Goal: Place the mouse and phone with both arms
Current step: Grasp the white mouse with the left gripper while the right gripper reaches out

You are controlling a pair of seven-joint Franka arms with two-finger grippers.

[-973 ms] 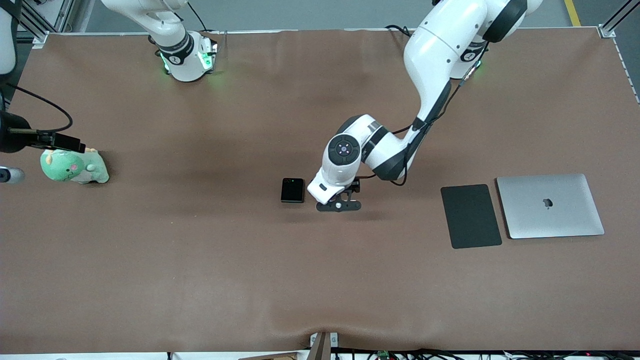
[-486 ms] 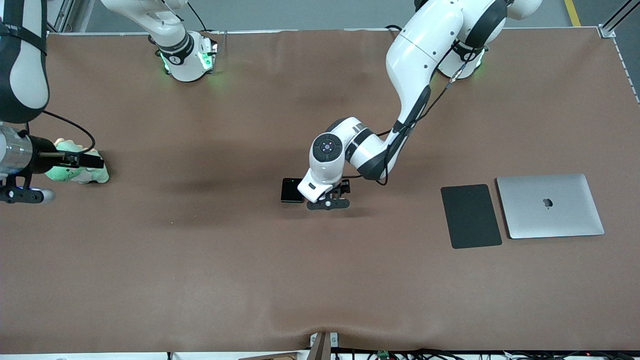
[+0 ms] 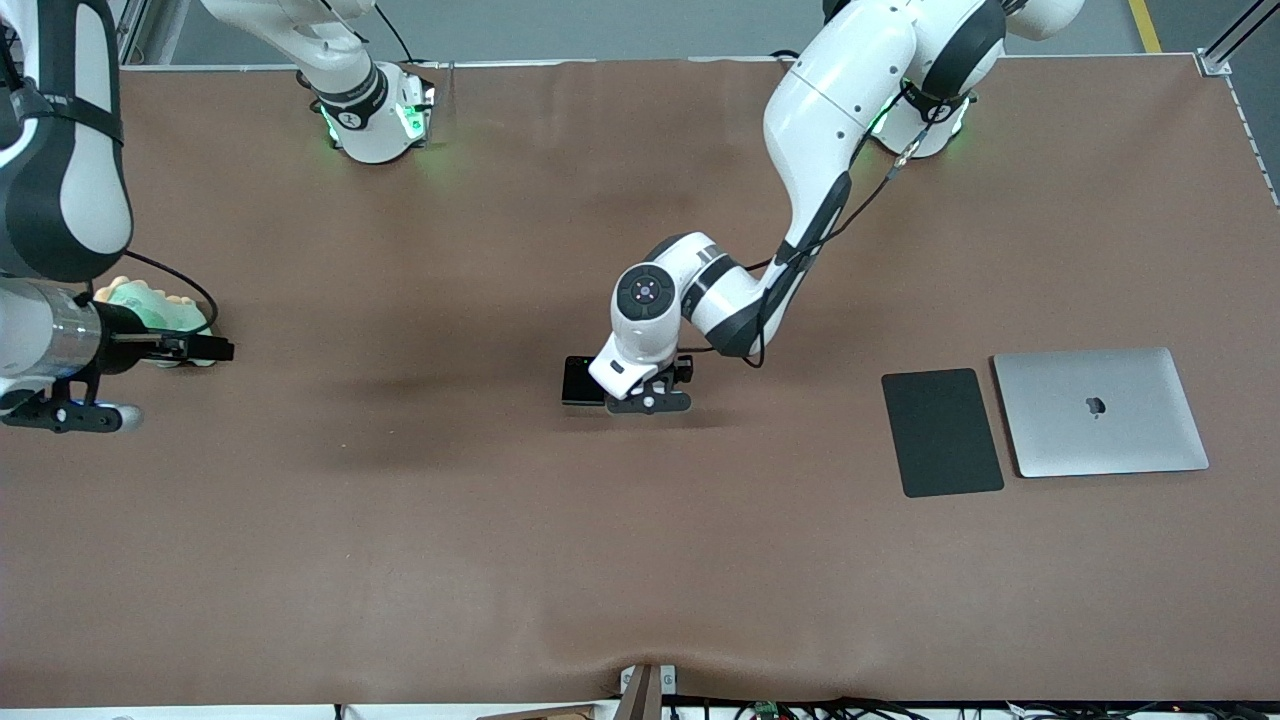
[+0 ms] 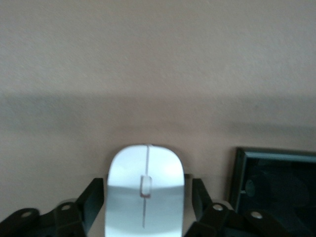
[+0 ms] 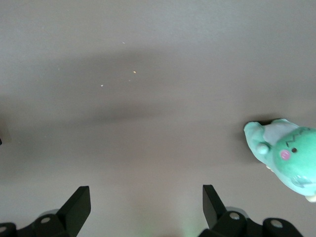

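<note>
The white mouse (image 4: 146, 173) lies on the brown table between the fingers of my left gripper (image 4: 146, 210). The jaws stand open, with a narrow gap on each side of it. In the front view the left gripper (image 3: 648, 398) is low at the table's middle and hides the mouse. The black glossy phone (image 3: 578, 381) lies right beside it toward the right arm's end, partly covered by the hand; it also shows in the left wrist view (image 4: 276, 185). My right gripper (image 3: 70, 415) is open and empty over bare table at the right arm's end; its fingers (image 5: 79, 205) are wide apart.
A green plush toy (image 3: 150, 300) sits by the right arm's wrist and also shows in the right wrist view (image 5: 289, 155). A dark grey mouse pad (image 3: 942, 432) and a closed silver laptop (image 3: 1100, 412) lie side by side toward the left arm's end.
My left gripper has moved toward the right arm's end and now overlaps the phone's edge. My right arm has swung further into view, partly covering the plush toy.
</note>
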